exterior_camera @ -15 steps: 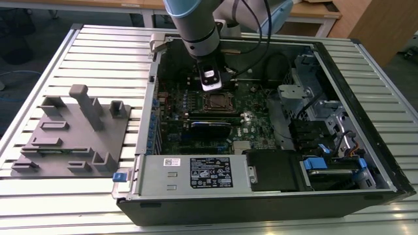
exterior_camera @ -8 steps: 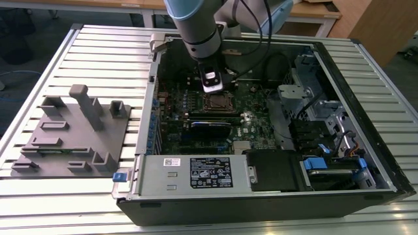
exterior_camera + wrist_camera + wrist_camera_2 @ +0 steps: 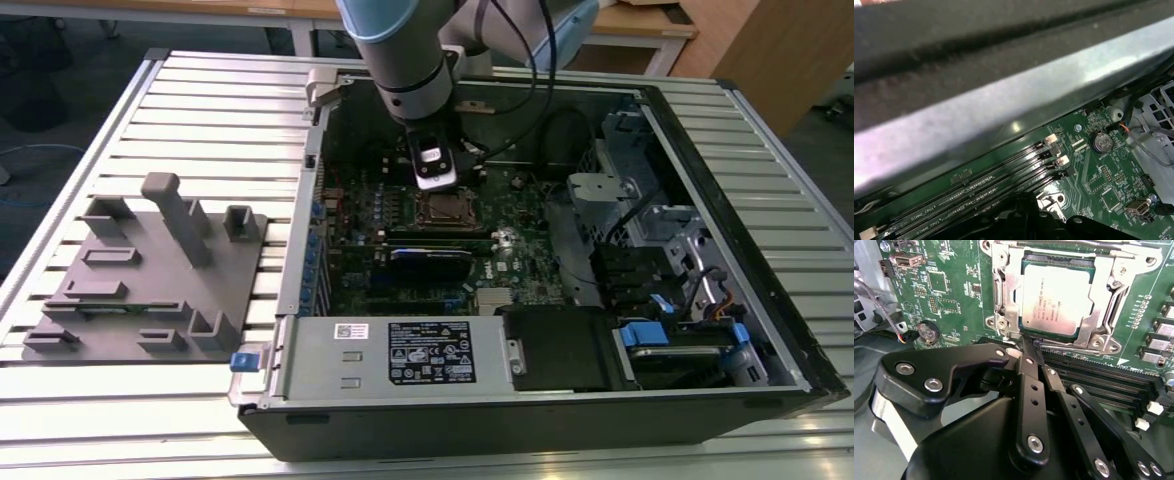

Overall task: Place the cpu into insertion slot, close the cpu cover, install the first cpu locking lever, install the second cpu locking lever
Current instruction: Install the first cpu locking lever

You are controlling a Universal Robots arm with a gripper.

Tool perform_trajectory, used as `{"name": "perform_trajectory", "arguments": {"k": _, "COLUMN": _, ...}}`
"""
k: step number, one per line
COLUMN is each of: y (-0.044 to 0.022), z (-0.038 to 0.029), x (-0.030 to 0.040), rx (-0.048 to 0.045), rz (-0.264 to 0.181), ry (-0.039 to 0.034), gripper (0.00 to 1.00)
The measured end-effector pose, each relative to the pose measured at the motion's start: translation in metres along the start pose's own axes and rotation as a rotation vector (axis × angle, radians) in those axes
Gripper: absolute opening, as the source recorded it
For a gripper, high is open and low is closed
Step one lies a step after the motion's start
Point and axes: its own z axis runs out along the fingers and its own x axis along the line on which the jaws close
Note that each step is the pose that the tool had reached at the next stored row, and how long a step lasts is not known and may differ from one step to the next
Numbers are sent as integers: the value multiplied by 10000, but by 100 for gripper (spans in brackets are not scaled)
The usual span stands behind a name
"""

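Observation:
The cpu (image 3: 1054, 295), a pale silvery square chip, lies flat in the insertion slot (image 3: 447, 208) on the green board. The cpu cover (image 3: 1106, 315), a thin metal frame, is folded down around it. A thin locking lever rod (image 3: 1069, 346) runs along the socket's edge on the memory-slot side. My gripper (image 3: 1028, 340) is shut, and its black fingers (image 3: 1030, 385) meet in a point at the socket corner beside that rod. Whether the tip touches the rod is unclear. In the exterior view the gripper (image 3: 430, 180) hangs just above the socket inside the open case.
Long black memory slots (image 3: 1094, 375) run right beside the socket. A coin battery (image 3: 929, 332) and cables (image 3: 534, 130) lie nearby. The white-labelled power supply box (image 3: 400, 355) fills the case's near side. A grey fixture (image 3: 147, 270) stands on the slatted table at the exterior view's left.

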Motion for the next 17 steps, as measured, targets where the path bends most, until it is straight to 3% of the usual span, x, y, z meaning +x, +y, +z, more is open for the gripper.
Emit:
{"name": "perform_trajectory", "arguments": {"k": 11, "y": 48, "z": -150, "x": -37, "rx": 0, "rz": 0, "ry": 0, "gripper": 10}}
{"name": "perform_trajectory", "arguments": {"k": 17, "y": 39, "z": -173, "x": -13, "rx": 1, "rz": 0, "ry": 0, "gripper": 10}}
